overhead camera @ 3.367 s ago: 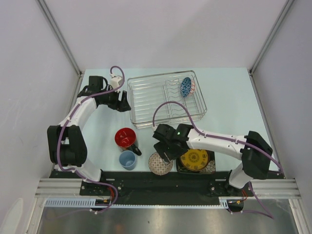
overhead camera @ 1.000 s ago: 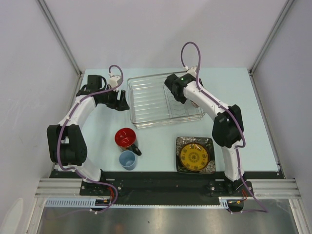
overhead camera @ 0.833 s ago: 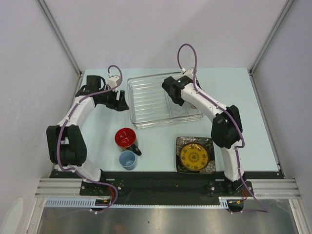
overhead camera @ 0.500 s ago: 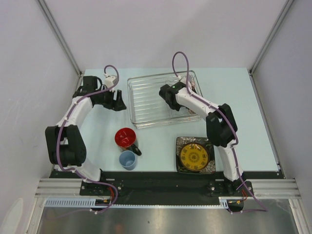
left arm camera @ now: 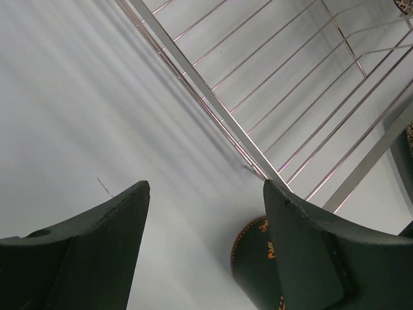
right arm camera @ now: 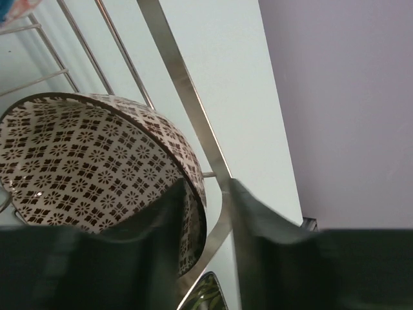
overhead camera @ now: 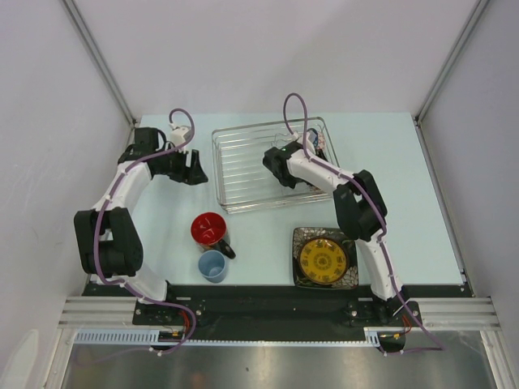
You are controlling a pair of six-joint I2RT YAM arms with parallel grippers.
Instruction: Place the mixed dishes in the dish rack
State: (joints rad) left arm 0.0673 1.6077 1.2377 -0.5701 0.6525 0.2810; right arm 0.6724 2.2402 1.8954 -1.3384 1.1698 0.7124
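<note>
The silver wire dish rack (overhead camera: pixel 235 162) stands at the back middle. My right gripper (overhead camera: pixel 308 154) reaches into its right end. Its jaws stand narrowly open around the rim of the pinkish-beige patterned bowl (right arm camera: pixel 84 155), which stands on edge in the rack's slots next to the blue-patterned bowl (right arm camera: pixel 8 6). My left gripper (overhead camera: pixel 197 168) is open and empty above the table beside the rack's left side. The red-inside skull mug (overhead camera: pixel 209 229) and light-blue cup (overhead camera: pixel 212 265) stand front left. The yellow plate (overhead camera: pixel 323 259) lies on the dark square plate (overhead camera: pixel 300 279).
The left wrist view shows the rack's corner wires (left arm camera: pixel 213 97) and the dark mug (left arm camera: pixel 258 271) between my open fingers (left arm camera: pixel 110 245). The right wrist view shows the rack's rim (right arm camera: pixel 174 71) and the enclosure's right wall (right arm camera: pixel 348 97). Walls enclose the table on three sides.
My right arm carried the beige bowl from the table's front into the rack's right end, then swung its wrist leftward. My left gripper shifted slightly left, away from the rack.
</note>
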